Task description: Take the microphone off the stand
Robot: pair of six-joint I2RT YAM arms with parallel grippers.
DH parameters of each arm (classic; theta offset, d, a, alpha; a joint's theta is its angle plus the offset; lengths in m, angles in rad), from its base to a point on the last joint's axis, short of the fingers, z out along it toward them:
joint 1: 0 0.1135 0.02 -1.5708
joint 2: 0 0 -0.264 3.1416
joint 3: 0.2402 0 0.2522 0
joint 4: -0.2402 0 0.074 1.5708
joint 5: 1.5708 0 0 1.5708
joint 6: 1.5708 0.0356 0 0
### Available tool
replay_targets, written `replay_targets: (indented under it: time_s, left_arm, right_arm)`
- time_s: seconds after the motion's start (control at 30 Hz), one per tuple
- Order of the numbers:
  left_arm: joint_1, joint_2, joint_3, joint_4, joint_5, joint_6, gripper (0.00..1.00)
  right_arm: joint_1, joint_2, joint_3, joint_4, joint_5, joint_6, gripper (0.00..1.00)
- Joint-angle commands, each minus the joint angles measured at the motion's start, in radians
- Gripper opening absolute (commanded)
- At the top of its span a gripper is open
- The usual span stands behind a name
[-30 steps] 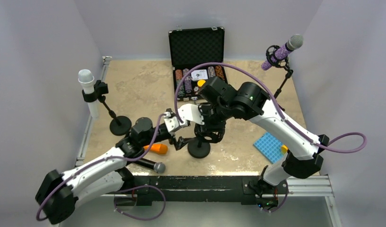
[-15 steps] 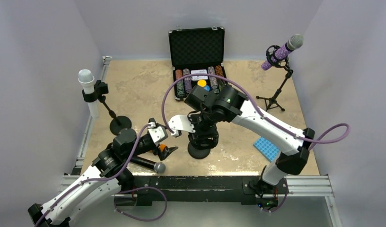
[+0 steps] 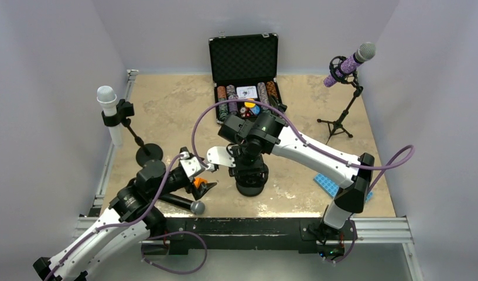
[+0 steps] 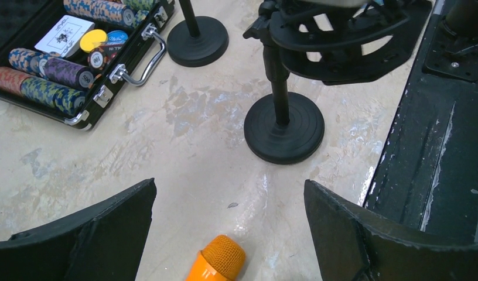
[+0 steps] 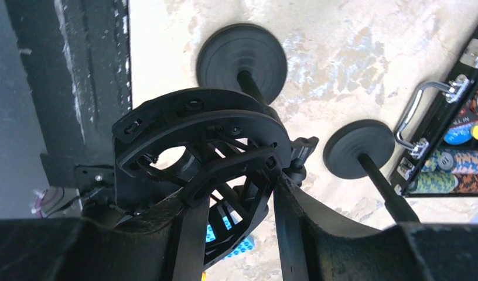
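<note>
- Top view: centre stand (image 3: 251, 186), black w/ round flat base, stands on the mottled beige counter (image 3: 166, 105). Its upper part is hidden under the R arm.
- Right end effector (image 3: 248, 163) sits directly over the stand; grip can't be read from here.
- Orange mic (image 3: 197, 182) lies on the counter just L of the centre stand, at the left end effector (image 3: 208, 186).
- Black mic (image 3: 184, 203), grey mesh head, lies L of the stand and nearer the front rail.
- White mic (image 3: 108, 105) is clipped on its own stand well L. Purple mic (image 3: 348, 63) is on a tripod well R and behind.
- Open chip case (image 3: 243, 64) is behind the stand; blue ridged rack (image 3: 327, 181) is to its R.
- Left wrist: fingers (image 4: 96, 228) wide apart, gripping nothing. The orange mic's mesh head lies low between them.
- Beyond, the stand's grooved disc base carries a pole w/ shock mount (image 4: 336, 41).
- A second round base (image 4: 197, 41) sits between the stand and the case.
- Right wrist: fingers (image 5: 307, 222) clamped on the shock mount's struts. The mount is a black plastic ring w/ lattice; stand base beyond it.
</note>
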Motion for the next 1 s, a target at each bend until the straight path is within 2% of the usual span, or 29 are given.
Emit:
replay_targets:
  time_s: [0.0, 0.1, 0.23, 0.33, 0.57, 0.97]
  left_arm:
    - [0.008, -0.015, 0.078, -0.042, -0.023, 0.026, 1.0]
    - [0.009, -0.012, 0.104, -0.081, -0.022, 0.051, 1.0]
    - [0.008, -0.002, 0.129, -0.107, -0.025, 0.062, 1.0]
    - [0.008, 0.005, 0.142, -0.123, -0.017, 0.063, 1.0]
    - [0.012, 0.02, 0.155, -0.139, -0.005, 0.058, 1.0]
    - [0.02, 0.044, 0.146, -0.113, 0.013, 0.045, 1.0]
  right_arm:
    - [-0.066, 0.044, 0.059, 0.107, 0.09, 0.091, 0.0]
    - [-0.096, 0.063, 0.127, 0.195, 0.119, 0.07, 0.0]
    - [-0.109, 0.014, -0.007, 0.475, 0.167, -0.028, 0.0]
    - [-0.113, 0.034, -0.048, 0.585, 0.217, -0.088, 0.0]
    - [-0.144, 0.121, 0.11, 0.581, 0.238, -0.086, 0.0]
    - [-0.148, 0.088, 0.085, 0.712, 0.345, -0.269, 0.0]
